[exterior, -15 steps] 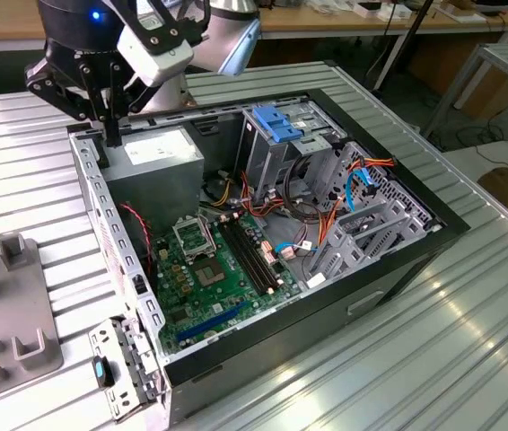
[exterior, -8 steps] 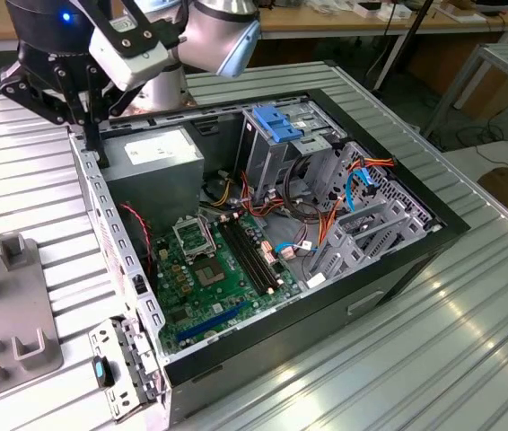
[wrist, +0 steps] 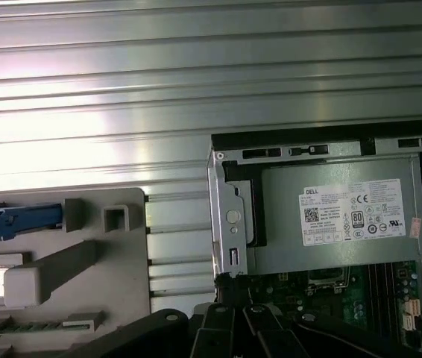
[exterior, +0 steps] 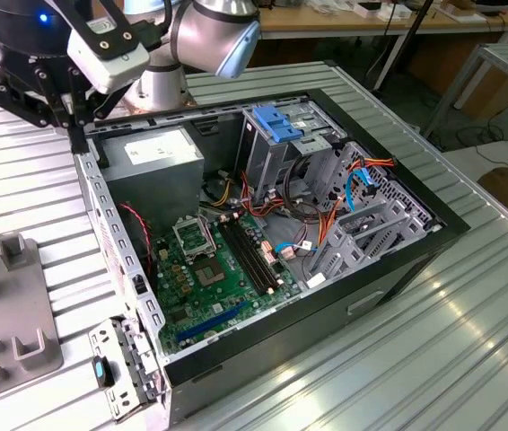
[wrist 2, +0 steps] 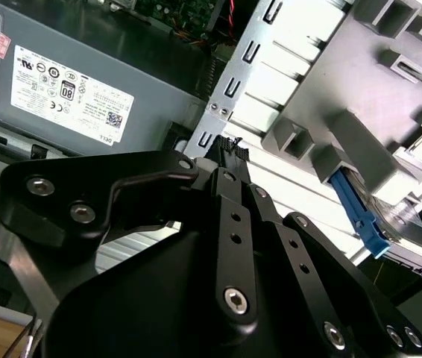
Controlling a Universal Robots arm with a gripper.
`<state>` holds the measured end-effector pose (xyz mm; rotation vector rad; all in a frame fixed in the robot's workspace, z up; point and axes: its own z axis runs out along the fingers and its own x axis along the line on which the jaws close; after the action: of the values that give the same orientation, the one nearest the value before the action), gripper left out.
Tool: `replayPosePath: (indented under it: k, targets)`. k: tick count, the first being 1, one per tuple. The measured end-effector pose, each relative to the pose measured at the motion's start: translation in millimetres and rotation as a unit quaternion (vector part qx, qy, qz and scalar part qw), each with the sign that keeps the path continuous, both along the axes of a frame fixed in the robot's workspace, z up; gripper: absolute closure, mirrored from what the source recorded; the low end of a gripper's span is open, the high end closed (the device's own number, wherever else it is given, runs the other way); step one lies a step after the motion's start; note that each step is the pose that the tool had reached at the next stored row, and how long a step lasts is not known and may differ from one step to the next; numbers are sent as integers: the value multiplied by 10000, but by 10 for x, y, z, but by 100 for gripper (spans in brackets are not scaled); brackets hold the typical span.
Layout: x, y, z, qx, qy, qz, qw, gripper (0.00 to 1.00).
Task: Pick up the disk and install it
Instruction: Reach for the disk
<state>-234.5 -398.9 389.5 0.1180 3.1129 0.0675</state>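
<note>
Gripper (wrist 2: 230,145) hovers at the case rim, away from disk (wrist 2: 356,212) (bright blue rail, dark body).

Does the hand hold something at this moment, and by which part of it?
Nothing is held. The hand is shut on nothing, beside the rim of the computer case. The disk sits apart, at the grey holder.

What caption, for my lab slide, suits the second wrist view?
Shut gripper over the case edge, between the power supply and the disk lying in its grey fixture.
</note>
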Motion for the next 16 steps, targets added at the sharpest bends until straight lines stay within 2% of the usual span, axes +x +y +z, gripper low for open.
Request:
replayPosePath:
  k: [4,10,16]
  targets:
    - [-78,0,-2,0,0,0,10000,89]
    - [-264,0,-7,0,1,0,10000,89]
    - [-360,0,-9,0,1,0,10000,89]
